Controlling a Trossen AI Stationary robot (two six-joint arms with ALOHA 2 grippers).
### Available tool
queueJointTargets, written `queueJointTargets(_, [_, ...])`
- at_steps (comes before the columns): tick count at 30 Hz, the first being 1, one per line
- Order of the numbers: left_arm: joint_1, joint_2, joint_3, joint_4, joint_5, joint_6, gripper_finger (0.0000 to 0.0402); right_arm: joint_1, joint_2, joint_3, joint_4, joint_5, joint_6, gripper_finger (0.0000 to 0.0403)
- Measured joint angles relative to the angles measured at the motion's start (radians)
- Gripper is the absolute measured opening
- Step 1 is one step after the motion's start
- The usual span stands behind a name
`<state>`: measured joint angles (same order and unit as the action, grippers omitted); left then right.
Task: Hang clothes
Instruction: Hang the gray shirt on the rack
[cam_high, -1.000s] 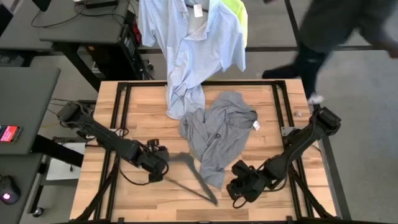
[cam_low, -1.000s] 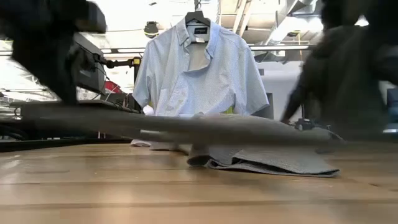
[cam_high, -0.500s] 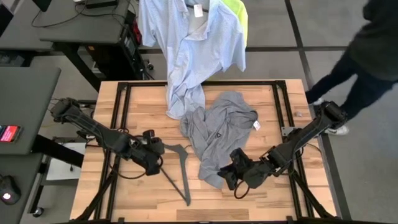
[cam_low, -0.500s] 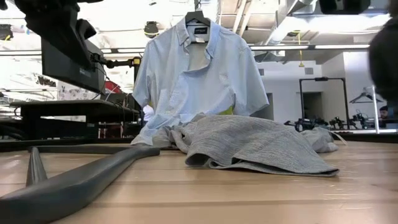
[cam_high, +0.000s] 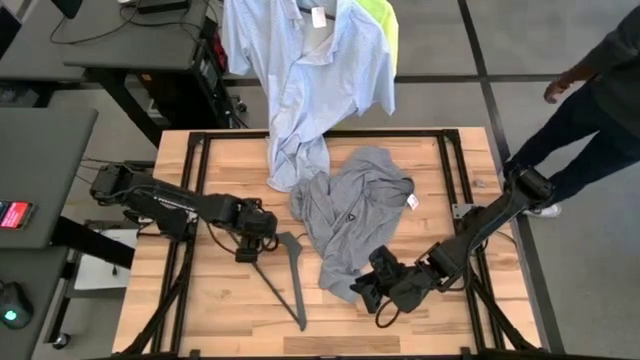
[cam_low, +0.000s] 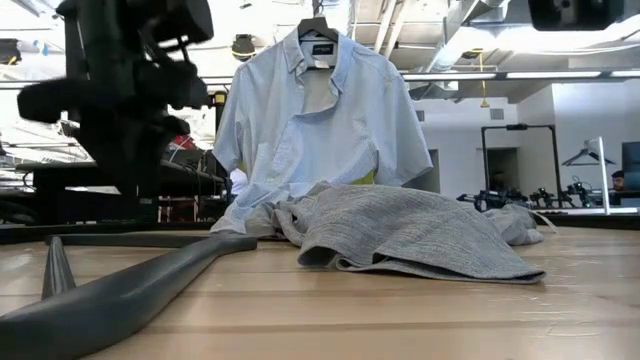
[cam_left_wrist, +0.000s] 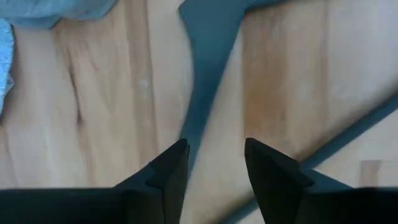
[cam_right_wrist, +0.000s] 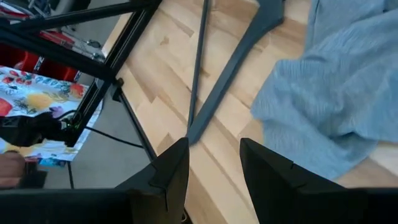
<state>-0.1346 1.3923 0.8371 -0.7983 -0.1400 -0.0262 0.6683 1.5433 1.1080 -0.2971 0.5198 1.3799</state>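
Hovering low over the bench (cam_high: 200, 165), the left pincer (cam_high: 258, 232) sat directly above the left limb of the dark hanger (cam_high: 288, 275), its fingers parted with one hanger limb running up between them in the left wrist view and nothing gripped. From the high view we read the hanger's long limb as running from the left pincer diagonally toward the bench's near edge, its far tip ending near the right pincer (cam_high: 367, 290). The grey T-shirt (cam_high: 355, 215) lay crumpled mid-bench, just beside the hanger on the right arm's side, its lower hem closest to the right pincer. That pincer was likewise released and empty, poised just off the hem, with cloth to one side and the hanger tip ahead in its wrist view. We judged the left arm nearer the hanger and the right arm nearer the shirt. The pale blue shirt (cam_high: 310, 70) already hung on a rack beyond the bench, its tail draping onto the far edge and touching the grey one; the neon-yellow T-shirt (cam_high: 385, 25) showed behind it. A person (cam_high: 590, 110) stood off the right side, clear of the arms.
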Motion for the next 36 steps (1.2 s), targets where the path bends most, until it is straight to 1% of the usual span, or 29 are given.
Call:
queueJointTargets(4, [0.012,0.001,-0.052,0.063,0.044,0.087,0.0145,0.025,0.012,0.0,0.001,0.006,0.025,0.0134])
queueJointTargets(6, [0.012,0.002,-0.076,0.095,0.049,0.099,0.0144,0.034,0.021,0.0,-0.012,0.012,0.035,0.0134])
queueJointTargets(8, [0.011,0.0,-0.106,0.12,0.049,0.118,0.0144,0.037,0.039,0.0,0.01,0.026,0.051,0.0134])
queueJointTargets(10, [0.015,0.001,-0.137,0.147,0.043,0.135,0.0144,0.043,0.058,0.0,0.008,0.027,0.063,0.0134])
queueJointTargets(13, [0.02,-0.001,-0.168,0.173,-0.011,0.141,0.0144,0.044,0.091,0.0,0.033,0.025,0.086,0.0134])
queueJointTargets(15, [0.022,-0.001,-0.17,0.16,-0.032,0.127,0.0144,0.044,0.108,0.0,0.064,0.017,0.096,0.0134])
queueJointTargets(20, [0.022,-0.008,-0.146,0.154,-0.022,0.114,0.0144,0.045,0.134,0.0,0.108,-0.001,0.09,0.0134])
queueJointTargets(24, [0.031,-0.008,-0.13,0.16,-0.049,0.182,0.0143,0.045,0.134,0.0,0.109,-0.003,0.089,0.0134])
queueJointTargets(28, [0.053,-0.001,-0.157,0.182,-0.067,0.265,0.0143,0.045,0.134,0.0,0.108,-0.003,0.085,0.0134])
queueJointTargets(30, [0.07,0.007,-0.185,0.189,-0.065,0.288,0.0143,0.045,0.134,0.0,0.108,-0.003,0.081,0.0134])
queueJointTargets(34, [0.1,0.031,-0.231,0.238,0.012,0.311,0.0143,0.045,0.134,0.0,0.11,-0.003,0.078,0.0134])
queueJointTargets(36, [0.106,0.051,-0.241,0.247,0.027,0.322,0.0141,0.045,0.134,0.0,0.107,-0.003,0.078,0.0134])
